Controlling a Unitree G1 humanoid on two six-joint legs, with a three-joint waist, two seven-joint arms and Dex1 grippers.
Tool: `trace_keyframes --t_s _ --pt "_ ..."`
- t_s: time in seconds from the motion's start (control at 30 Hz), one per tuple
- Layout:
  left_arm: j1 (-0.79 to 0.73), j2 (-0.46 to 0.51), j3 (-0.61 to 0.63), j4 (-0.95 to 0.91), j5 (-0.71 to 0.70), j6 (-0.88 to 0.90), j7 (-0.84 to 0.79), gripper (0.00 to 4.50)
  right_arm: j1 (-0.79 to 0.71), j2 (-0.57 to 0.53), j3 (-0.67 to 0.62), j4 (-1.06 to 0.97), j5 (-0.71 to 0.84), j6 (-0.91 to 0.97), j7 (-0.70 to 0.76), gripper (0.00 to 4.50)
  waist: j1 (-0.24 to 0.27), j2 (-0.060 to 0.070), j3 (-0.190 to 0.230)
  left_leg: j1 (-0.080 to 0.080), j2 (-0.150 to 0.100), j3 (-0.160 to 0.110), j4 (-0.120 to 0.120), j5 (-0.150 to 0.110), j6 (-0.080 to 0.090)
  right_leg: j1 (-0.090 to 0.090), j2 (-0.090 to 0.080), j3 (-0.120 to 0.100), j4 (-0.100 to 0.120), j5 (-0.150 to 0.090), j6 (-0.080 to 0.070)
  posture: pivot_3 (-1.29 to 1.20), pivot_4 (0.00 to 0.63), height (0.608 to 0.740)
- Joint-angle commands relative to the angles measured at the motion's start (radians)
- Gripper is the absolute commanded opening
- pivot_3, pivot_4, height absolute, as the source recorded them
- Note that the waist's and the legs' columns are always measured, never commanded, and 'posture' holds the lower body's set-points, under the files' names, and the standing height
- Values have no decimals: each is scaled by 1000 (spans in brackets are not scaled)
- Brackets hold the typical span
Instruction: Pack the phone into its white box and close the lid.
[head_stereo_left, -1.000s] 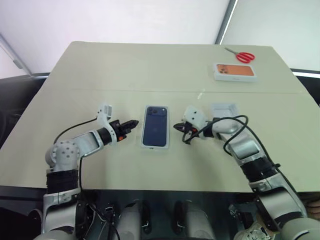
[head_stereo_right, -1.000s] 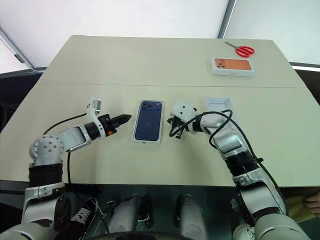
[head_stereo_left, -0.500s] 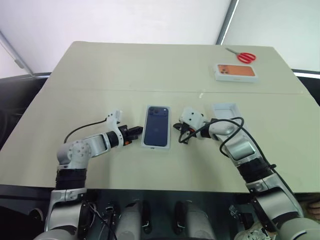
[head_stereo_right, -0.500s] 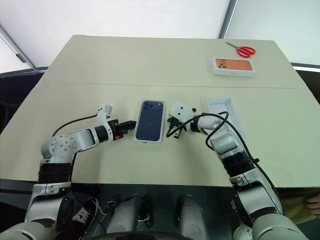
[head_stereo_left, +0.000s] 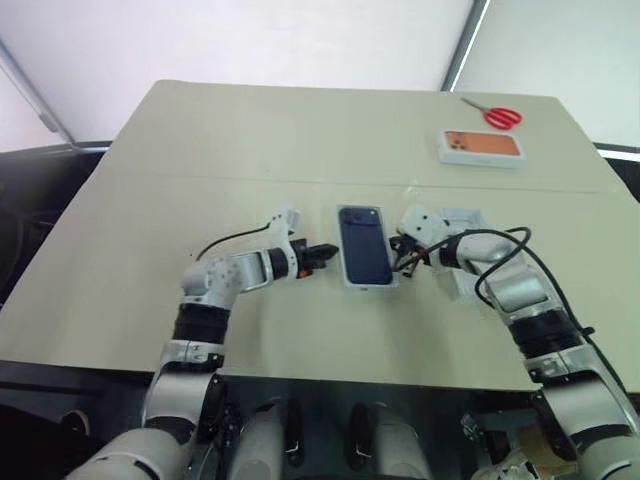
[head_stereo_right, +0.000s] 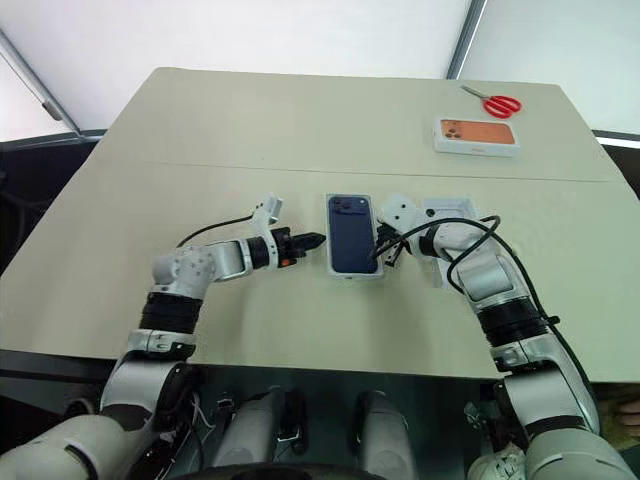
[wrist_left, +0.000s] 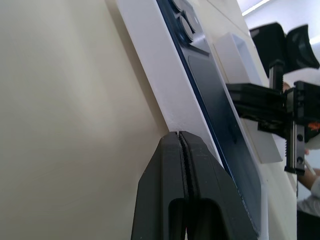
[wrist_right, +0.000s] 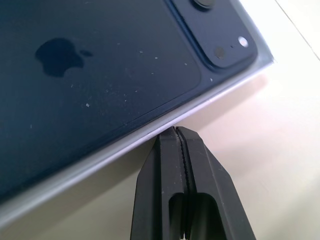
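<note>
Both arms are silver-grey with rounded joint housings and black ribbed collars between the segments. A loose black cable loops along each forearm toward the wrist. The left hand (head_stereo_left: 318, 248) ends in two black tapered fingers, with a small orange mark just behind them. The right hand (head_stereo_left: 398, 258) sits under a white boxy wrist block.

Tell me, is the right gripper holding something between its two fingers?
No, in the right wrist view the right gripper is shut on nothing, its tip beside the white edge of the phone's box.
</note>
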Motion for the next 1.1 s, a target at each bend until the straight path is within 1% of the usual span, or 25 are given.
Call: trace_keyframes --t_s 0.03,0.23,0.37,0.57,0.7,0.87,0.97,1.1 --pt "-86 -58 -53 101 49 -77 -85 71 2 -8 -18 -20 4 -25 7 0 0 0 0 0 0 0 0 0 0 0 1 0 0 0 0 0 150 738" --pt "-185 -113 -67 291 138 -182 -169 71 55 -44 -40 -43 -10 -19 9 0 2 0 0 0 1 0 1 0 1 1 1 -1 -1 0 0 0 150 738" --pt "-200 -151 -96 344 192 -227 -225 71 83 -82 -74 -34 -17 -24 6 0 6 0 0 0 1 -1 2 -1 2 2 0 -2 -1 0 0 0 150 738" --pt "-237 -201 -84 432 253 -286 -258 71 92 -117 -94 -20 -16 -29 5 0 6 0 0 0 -2 -2 3 -3 5 3 -4 -3 -3 0 0 0 150 738" --pt "-267 -207 -56 489 269 -310 -264 71 96 -122 -99 -22 -19 -29 6 0 3 0 0 0 -2 -2 3 -3 5 3 -4 -3 -3 0 1 0 150 738" --pt "-282 -204 -48 520 291 -337 -277 71 92 -109 -98 -22 -19 -24 3 0 2 0 0 0 -2 -2 3 -3 5 3 -4 -3 -3 0 1 0 150 738" --pt "-282 -199 -40 519 300 -347 -276 71 84 -108 -90 -20 -25 -28 2 0 2 0 0 0 -2 -2 3 -3 5 3 -4 -3 -3 0 1 0 150 738" --pt "-269 -168 -29 464 301 -337 -282 71 66 -109 -92 -12 -29 -36 -1 0 -1 1 0 0 -2 -2 3 -3 5 3 -4 -3 -2 0 1 0 150 738"
